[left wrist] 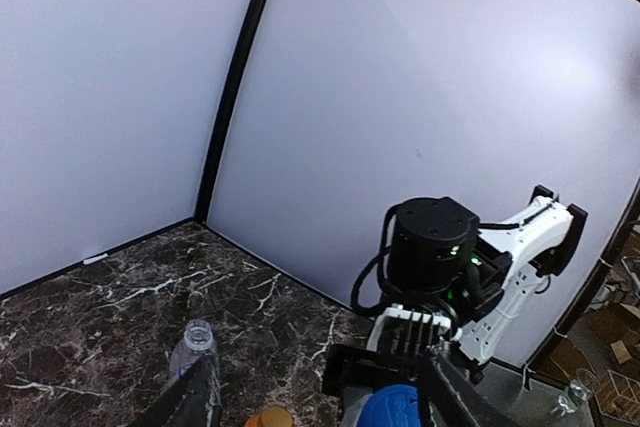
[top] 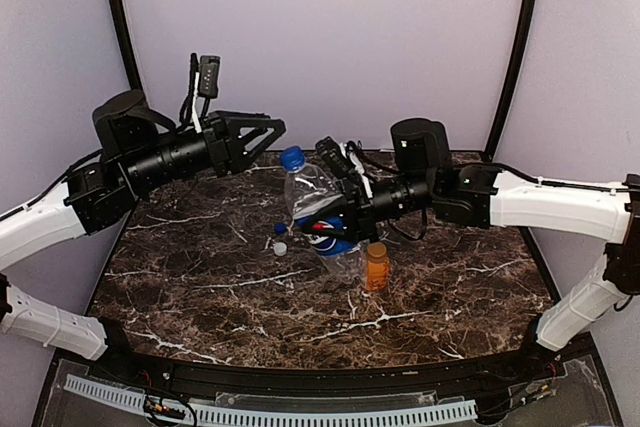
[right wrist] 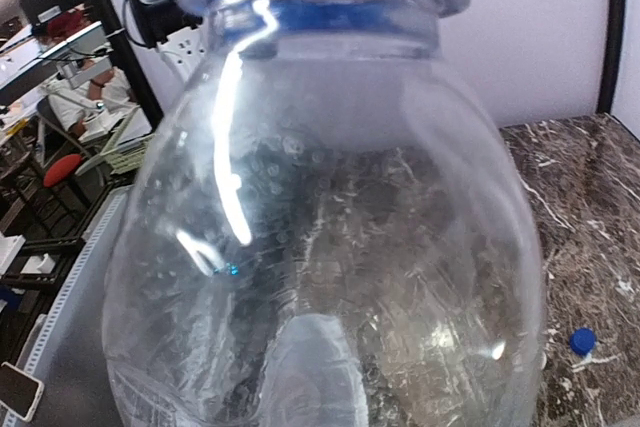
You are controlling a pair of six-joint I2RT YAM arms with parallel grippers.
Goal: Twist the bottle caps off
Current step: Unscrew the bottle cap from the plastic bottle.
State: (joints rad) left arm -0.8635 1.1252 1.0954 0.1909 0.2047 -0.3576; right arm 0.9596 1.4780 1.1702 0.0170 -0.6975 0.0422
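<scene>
My right gripper (top: 346,209) is shut on the clear Pepsi bottle (top: 322,209) and holds it tilted above the table, its blue cap (top: 292,157) on and pointing up and left. The bottle fills the right wrist view (right wrist: 330,227), hiding the fingers. My left gripper (top: 272,139) is open at the cap; in the left wrist view the cap (left wrist: 400,407) sits between the spread fingers (left wrist: 205,387), untouched. The short orange bottle (top: 377,267) stands capped beside the Pepsi bottle. A clear bottle (left wrist: 195,342) stands with no cap. A loose blue cap (top: 280,228) and a white cap (top: 280,248) lie on the table.
The dark marble table (top: 200,277) is ringed by pale curtain walls with black poles (top: 115,7). The right arm's wrist (left wrist: 440,247) faces the left gripper closely. The loose blue cap also shows in the right wrist view (right wrist: 582,340).
</scene>
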